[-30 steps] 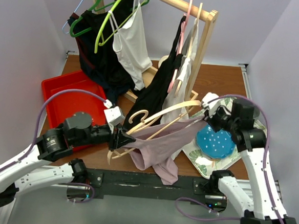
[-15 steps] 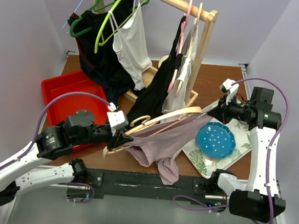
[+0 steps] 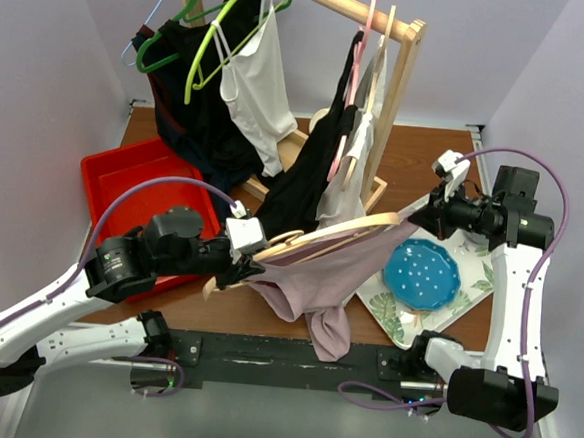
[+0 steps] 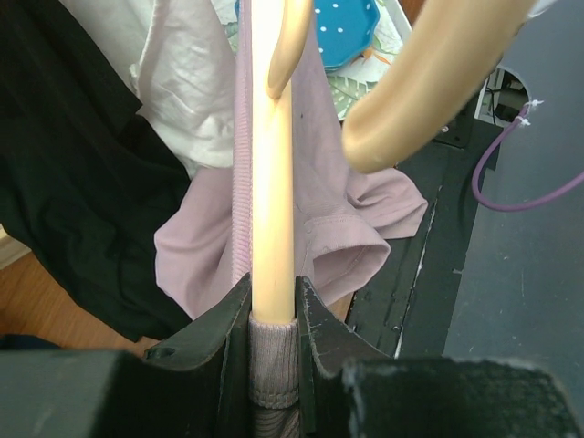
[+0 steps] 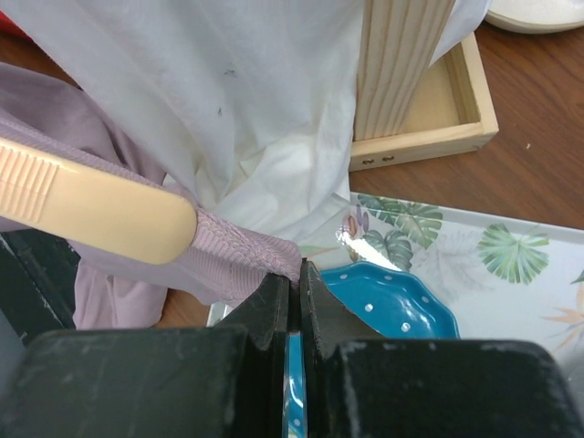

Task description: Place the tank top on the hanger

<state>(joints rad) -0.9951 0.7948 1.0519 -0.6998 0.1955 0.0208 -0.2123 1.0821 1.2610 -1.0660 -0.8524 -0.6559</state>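
The pale wooden hanger (image 3: 346, 230) lies slanted in mid-air over the table's front middle. My left gripper (image 3: 250, 267) is shut on its left arm. In the left wrist view the jaws clamp the hanger arm (image 4: 272, 182) where a ribbed strap of the tank top (image 4: 274, 374) sleeves its end. The dusty-mauve tank top (image 3: 318, 281) hangs below the hanger and droops over the front edge. My right gripper (image 3: 430, 215) is shut on the other strap (image 5: 242, 251), stretched just past the hanger's right tip (image 5: 100, 208).
A wooden rack (image 3: 402, 76) at the back carries black garments (image 3: 204, 113) and a white top (image 3: 256, 86) on green and pink hangers. A red bin (image 3: 124, 182) sits at left. A blue dotted plate (image 3: 422, 273) rests on a leaf-print tray (image 3: 475, 292) at right.
My right arm swung up and back to the right, pulling the strap taut past the hanger tip. My left arm kept its grip on the hanger nearly in place.
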